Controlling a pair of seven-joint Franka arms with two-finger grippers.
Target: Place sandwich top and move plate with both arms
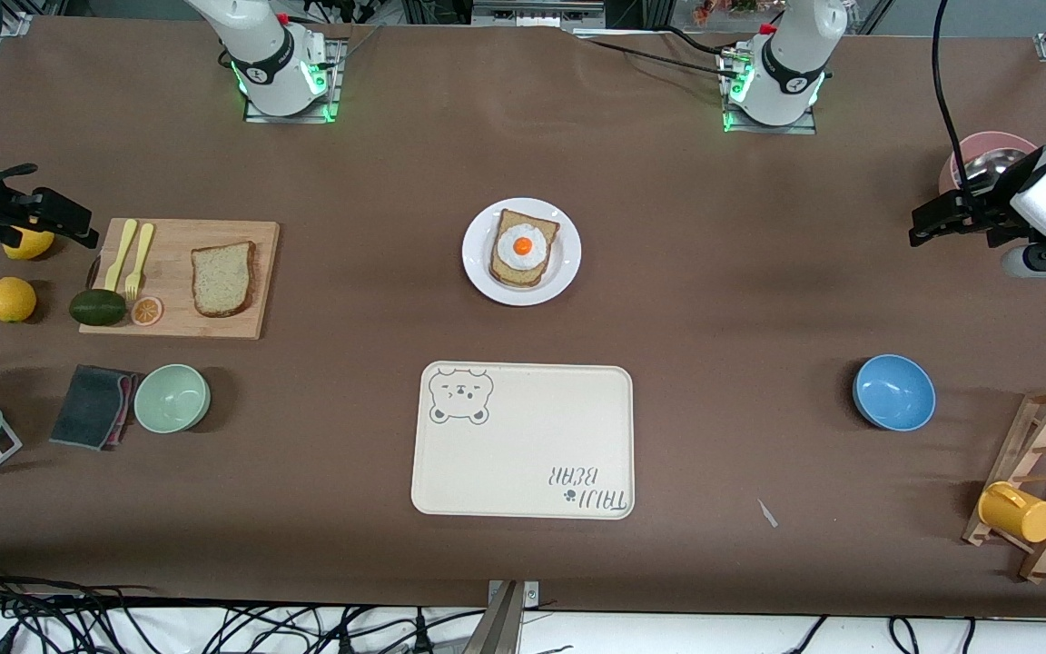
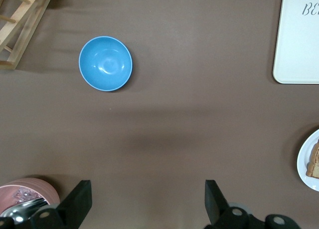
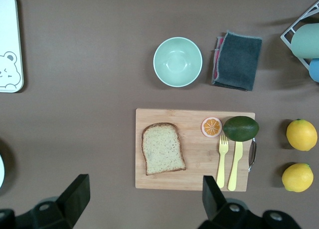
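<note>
The sandwich top (image 1: 223,278) lies flat on a wooden cutting board (image 1: 180,318) toward the right arm's end of the table; it also shows in the right wrist view (image 3: 163,148). The white plate (image 1: 567,268) stands mid-table and bears a bread slice with a fried egg (image 1: 523,247); its rim shows in the left wrist view (image 2: 304,161). My right gripper (image 1: 78,227) hovers open and empty beside the board's end, also seen in its wrist view (image 3: 143,196). My left gripper (image 1: 921,227) hovers open and empty at the left arm's end, also in its wrist view (image 2: 147,201).
A cream bear-print tray (image 1: 523,440) lies nearer the camera than the plate. A blue bowl (image 1: 893,391), a wooden rack with a yellow mug (image 1: 1016,511) and a pink bowl (image 1: 986,154) are at the left arm's end. A green bowl (image 1: 172,398), a cloth (image 1: 92,406) and lemons surround the board; an avocado, a fork and a knife lie on it.
</note>
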